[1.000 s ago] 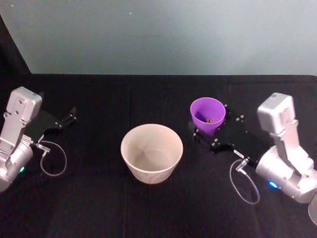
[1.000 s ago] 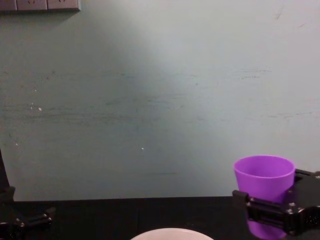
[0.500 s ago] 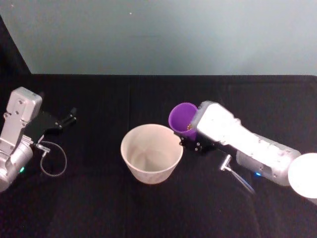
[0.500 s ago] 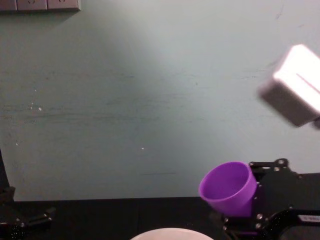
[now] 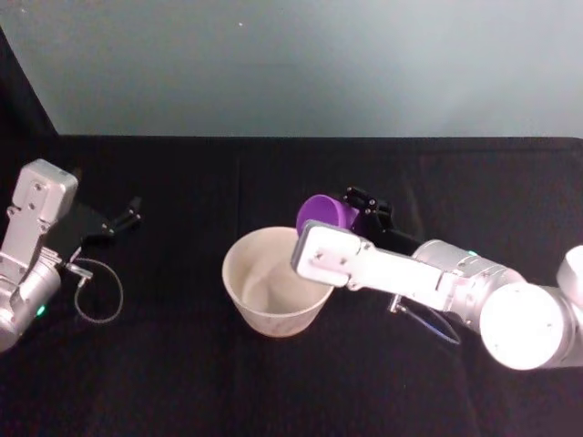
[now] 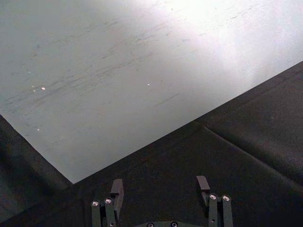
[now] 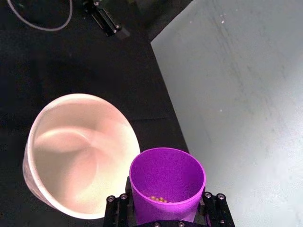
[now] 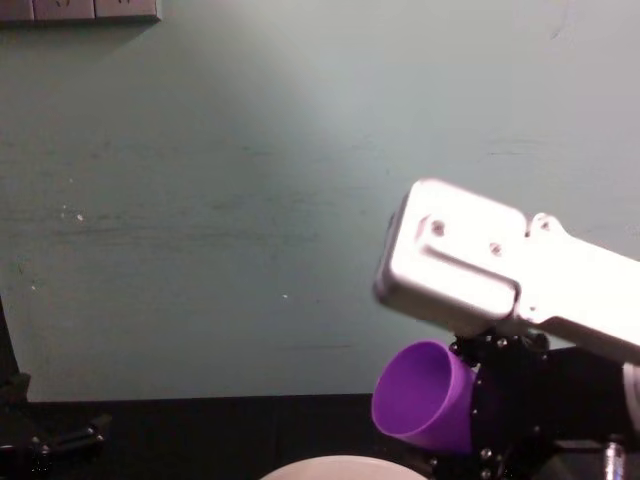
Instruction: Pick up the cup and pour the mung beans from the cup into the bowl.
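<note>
The right tool [image 5: 357,211] is clamped on the cup [image 5: 320,215], its black fingers closed against the purple wall. In the head view the cup lies tipped on its side, mouth turned toward the robot's left, at the far right rim of the bowl [image 5: 273,284], which stands on the black bench [image 5: 182,382]. The left tool [image 5: 123,218] rests at the bench's left side, well apart from both.

In the left wrist view the left tool [image 6: 159,189] stands wide open with nothing between its fingers [image 6: 116,190], over bare bench [image 6: 246,142].

In the right wrist view the right tool [image 7: 165,202] grips the cup [image 7: 166,177] from both sides near its base. The mung beans [image 7: 156,199] sit in a small cluster low inside the cup. The bowl [image 7: 71,142] lies just beside the cup's rim, and no beans can be seen in it.

In the chest view the cup [image 8: 422,395] tilts toward the left, held in the right tool [image 8: 500,405], above the bowl [image 8: 340,466].
</note>
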You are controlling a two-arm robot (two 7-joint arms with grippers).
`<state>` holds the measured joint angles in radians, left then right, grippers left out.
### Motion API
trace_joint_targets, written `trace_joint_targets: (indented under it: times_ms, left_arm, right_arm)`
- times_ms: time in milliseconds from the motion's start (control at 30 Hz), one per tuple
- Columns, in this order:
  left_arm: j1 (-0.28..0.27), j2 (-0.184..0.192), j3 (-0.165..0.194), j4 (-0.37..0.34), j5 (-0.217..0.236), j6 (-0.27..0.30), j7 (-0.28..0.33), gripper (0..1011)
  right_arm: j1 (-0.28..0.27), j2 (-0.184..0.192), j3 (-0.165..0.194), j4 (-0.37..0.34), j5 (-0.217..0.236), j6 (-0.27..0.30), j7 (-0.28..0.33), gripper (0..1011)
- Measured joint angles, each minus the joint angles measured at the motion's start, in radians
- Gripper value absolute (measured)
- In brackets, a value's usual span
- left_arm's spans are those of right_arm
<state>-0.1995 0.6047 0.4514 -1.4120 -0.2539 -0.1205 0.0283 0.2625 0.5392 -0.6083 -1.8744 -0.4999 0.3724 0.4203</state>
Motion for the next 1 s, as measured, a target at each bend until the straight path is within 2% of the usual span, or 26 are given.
trace_joint_targets:
  times_ms: [200, 500, 700, 1000]
  left_arm:
    - [0.000, 0.000, 0.000, 0.000, 0.000, 0.000, 0.000, 1000]
    - [0.000, 0.000, 0.000, 0.000, 0.000, 0.000, 0.000, 1000]
    - [0.000, 0.000, 0.000, 0.000, 0.000, 0.000, 0.000, 1000]
    - [0.000, 0.000, 0.000, 0.000, 0.000, 0.000, 0.000, 1000]
  right_arm:
    - [0.006, -0.011, -0.033, 0.003, -0.084, 0.000, -0.017, 728]
    - [0.030, -0.022, -0.093, 0.014, -0.217, 0.018, -0.002, 726]
    - [0.040, -0.027, -0.116, 0.019, -0.281, 0.022, 0.013, 726]
    - [0.046, -0.037, -0.138, 0.026, -0.355, 0.022, 0.027, 726]
